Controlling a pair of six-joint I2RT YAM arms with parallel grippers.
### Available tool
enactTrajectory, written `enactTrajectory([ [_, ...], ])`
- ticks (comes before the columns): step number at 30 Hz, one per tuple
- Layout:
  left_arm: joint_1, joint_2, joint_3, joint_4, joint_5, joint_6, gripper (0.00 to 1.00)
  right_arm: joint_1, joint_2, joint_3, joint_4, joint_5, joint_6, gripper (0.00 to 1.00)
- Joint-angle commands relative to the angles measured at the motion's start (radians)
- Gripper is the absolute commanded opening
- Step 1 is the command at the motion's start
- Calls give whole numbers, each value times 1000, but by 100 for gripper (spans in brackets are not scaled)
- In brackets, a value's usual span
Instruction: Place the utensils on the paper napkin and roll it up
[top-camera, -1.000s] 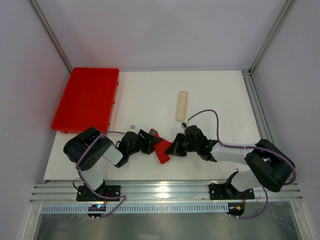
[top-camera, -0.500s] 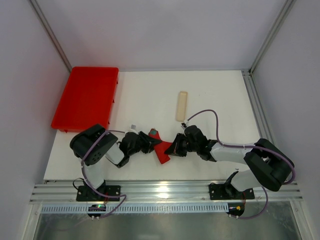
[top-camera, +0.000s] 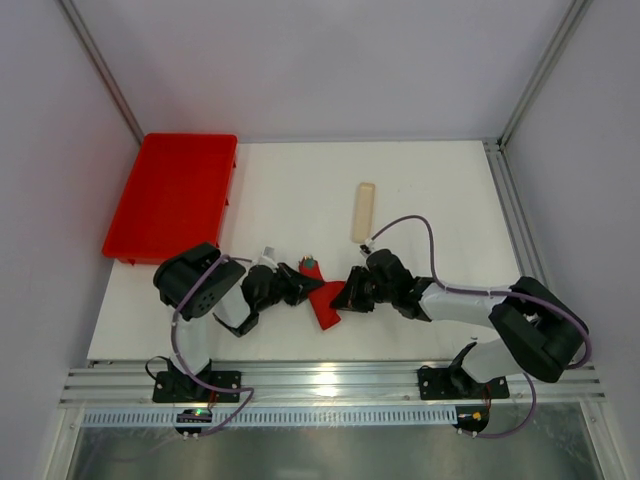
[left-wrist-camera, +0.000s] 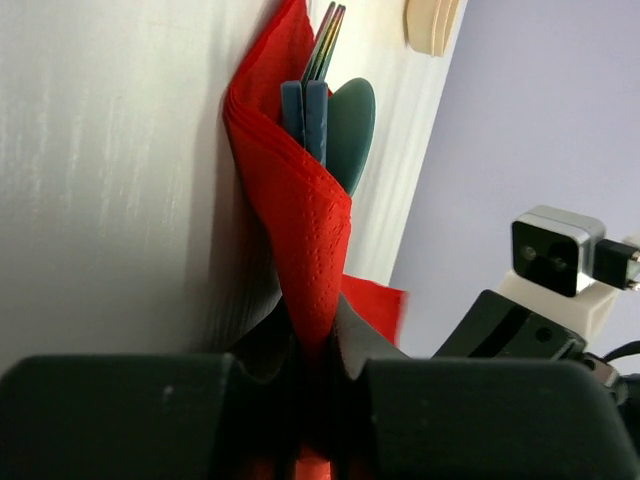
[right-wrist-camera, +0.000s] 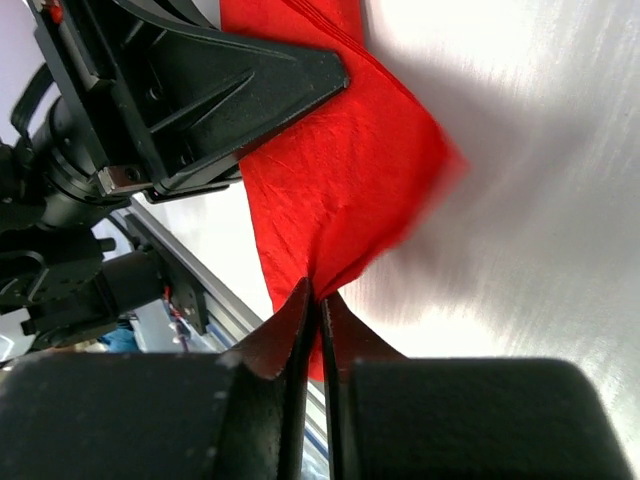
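We see the napkin near the middle of the desk's front edge, folded around the utensils, whose teal ends poke out toward the back edge. Our left gripper is clamped tight on the napkin's folded end. Our right gripper pinches the opposite corner, fingers nearly touching. A tray sits at the back left corner.
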Motion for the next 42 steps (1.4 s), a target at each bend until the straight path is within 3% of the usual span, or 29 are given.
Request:
enactTrajectory([
  [1,10,-29,16,32,2,128,0,11,-79,48,-109,73,-96,14],
  [6,11,-82,36,39,82,198,0,11,-185,62,-267,140,-204,33],
  [10,13,-115,31,64,141,244,0,11,-294,71,-375,192,-274,42],
  [18,10,-229,-4,87,229,359,0,89,-431,99,-468,270,-379,45],
  [21,8,-323,-10,-6,228,432,0,200,-444,157,-505,388,-392,45],
  [26,-16,-561,8,-383,143,602,0,357,-421,249,-520,506,-389,45],
  [32,-39,-848,49,-750,51,764,0,430,-394,292,-501,629,-390,46],
  [42,-56,-1052,51,-858,30,744,0,530,-325,381,-429,686,-418,54],
])
